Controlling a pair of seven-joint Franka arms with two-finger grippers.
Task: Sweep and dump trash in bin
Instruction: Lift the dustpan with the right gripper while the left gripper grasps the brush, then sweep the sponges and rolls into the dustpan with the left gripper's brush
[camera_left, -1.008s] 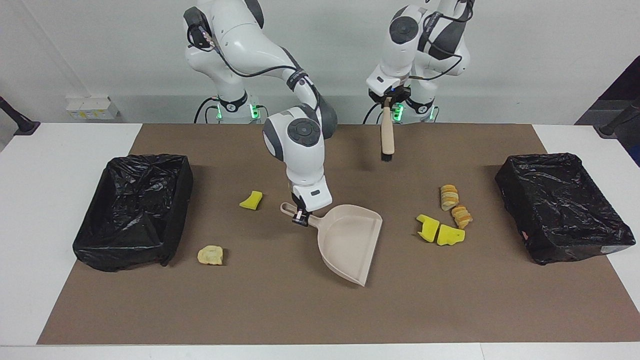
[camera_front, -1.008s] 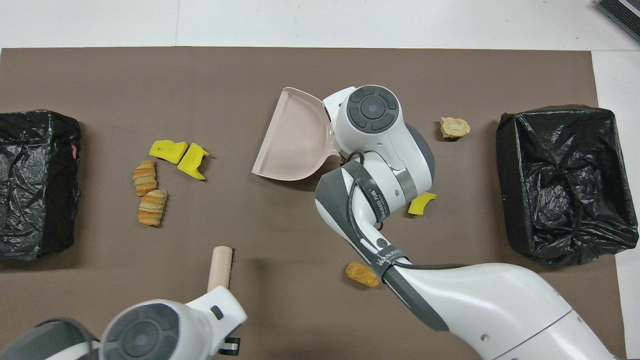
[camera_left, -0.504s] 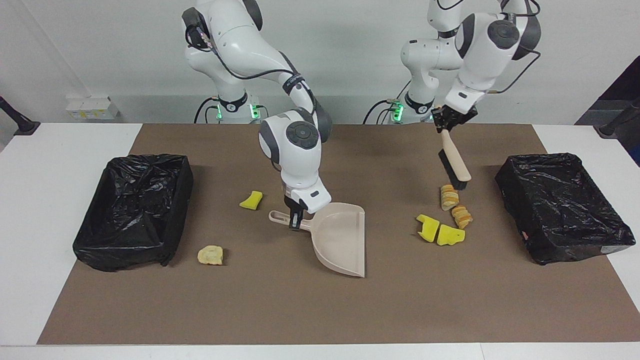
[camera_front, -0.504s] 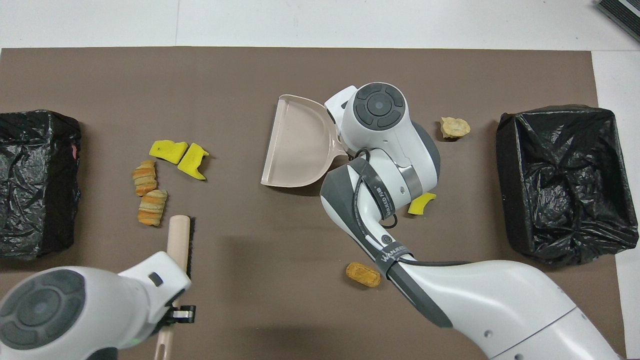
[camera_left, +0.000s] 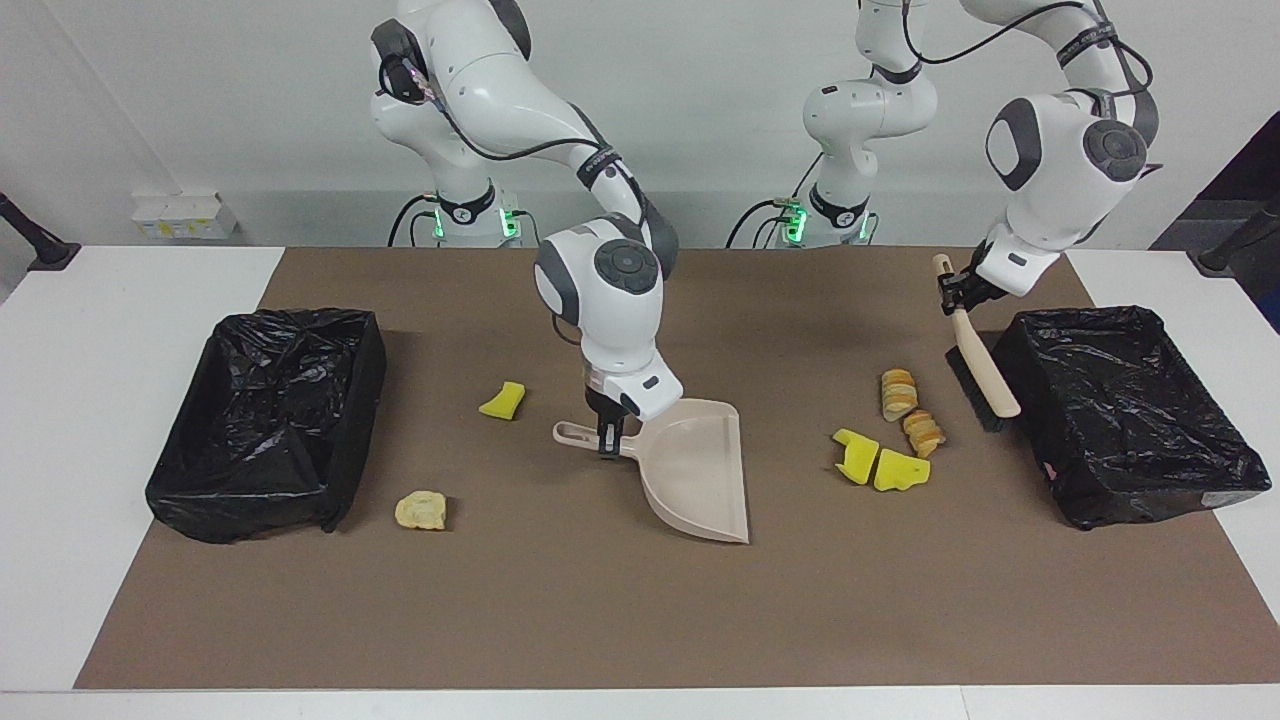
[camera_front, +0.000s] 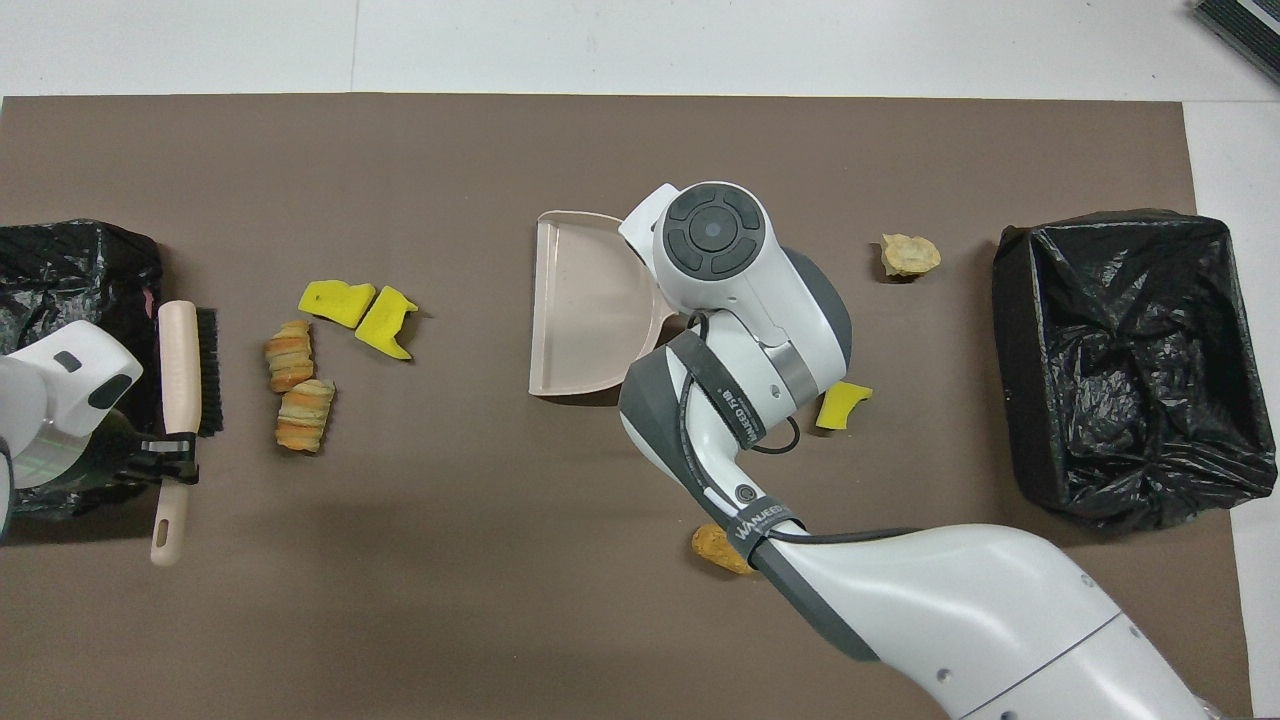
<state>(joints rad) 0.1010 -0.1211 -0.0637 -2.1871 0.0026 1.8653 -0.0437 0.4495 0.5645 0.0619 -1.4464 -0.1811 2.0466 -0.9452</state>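
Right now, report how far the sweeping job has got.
Done: tools picked up. The right end effector grips the dustpan; the left end effector holds the brush beside four pieces of trash. Left: sweeping and dumping; both bins look empty.

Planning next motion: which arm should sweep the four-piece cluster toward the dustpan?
Left. Left gripper holds the brush beside the four-piece cluster; right gripper holds the dustpan, mouth toward them.
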